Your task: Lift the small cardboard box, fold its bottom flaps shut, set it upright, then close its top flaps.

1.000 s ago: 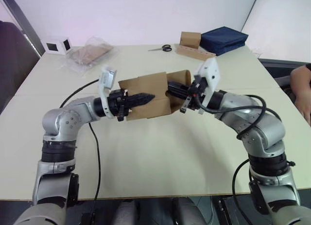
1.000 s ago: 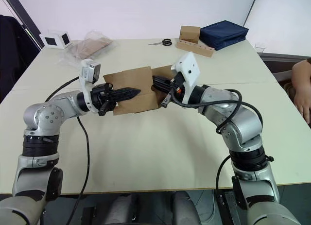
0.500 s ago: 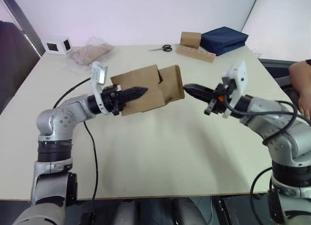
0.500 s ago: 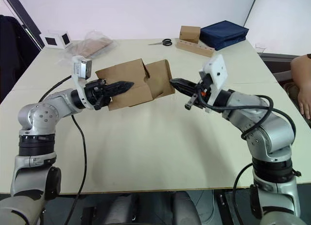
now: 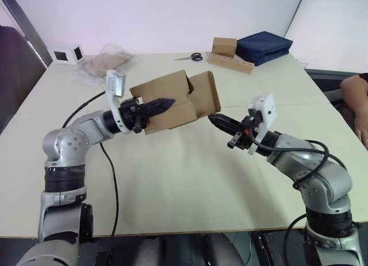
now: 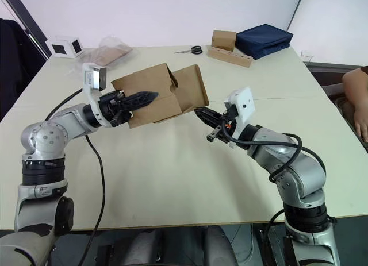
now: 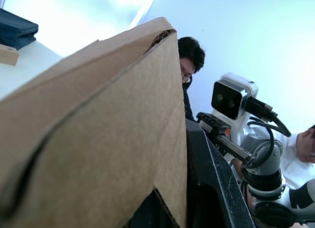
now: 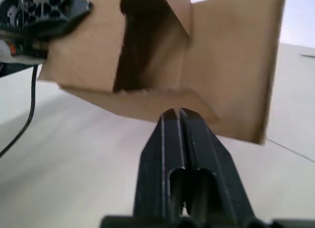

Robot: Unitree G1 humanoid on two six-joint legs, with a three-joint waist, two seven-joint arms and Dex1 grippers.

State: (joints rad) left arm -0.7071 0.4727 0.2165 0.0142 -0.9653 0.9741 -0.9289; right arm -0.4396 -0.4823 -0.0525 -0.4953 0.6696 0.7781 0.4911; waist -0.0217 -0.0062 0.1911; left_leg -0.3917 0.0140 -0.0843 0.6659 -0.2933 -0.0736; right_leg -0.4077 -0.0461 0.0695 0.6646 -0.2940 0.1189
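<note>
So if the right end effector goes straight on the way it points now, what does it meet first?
Most likely the small cardboard box, at a lower flap of its open end. The right end effector, fingers shut, points there; depth is uncertain.

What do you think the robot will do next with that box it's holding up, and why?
Probably the right gripper will nudge up and forward to press a loose flap shut. The left gripper holds the box off the table, its open end faces the right arm, and the right fingers are closed together just below that flap, not touching it.
</note>
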